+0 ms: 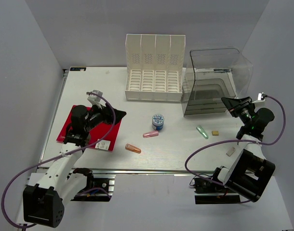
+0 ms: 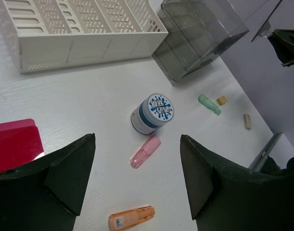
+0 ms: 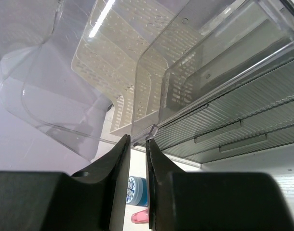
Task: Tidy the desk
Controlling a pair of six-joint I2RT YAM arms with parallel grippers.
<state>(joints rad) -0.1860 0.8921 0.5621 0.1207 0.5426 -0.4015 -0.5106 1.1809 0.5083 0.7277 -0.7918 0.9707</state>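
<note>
Aluminium rail (image 1: 152, 169) edged the near side of the bench (image 1: 185, 149), the white top that spread under both arms and carried the loose items. Over its left part the left gripper (image 2: 137, 139) hung above a red folder (image 2: 12, 144), jaws spread wide and holding nothing. Nearest it lay an orange pen (image 2: 131, 217), beside the folder's corner. A little farther, straight ahead between the open fingers in the wrist view, lay a pink pen (image 2: 145, 151), its long axis slanting toward a round tub (image 2: 153, 113) just beyond. All three sat closer to the left arm than to the right, so the pink pen looked the likeliest pick, with a wrist turn needed to set the fingers across its length. A green pen (image 2: 209, 104) and a tan block (image 2: 221, 100) lay nearer the right arm. At the far side stood a white file rack (image 1: 154, 79) and a clear drawer unit (image 1: 209, 91). The right gripper (image 3: 139, 137) was at that unit's front corner, jaws nearly together, and whether they pinched the plastic could not be told.
</note>
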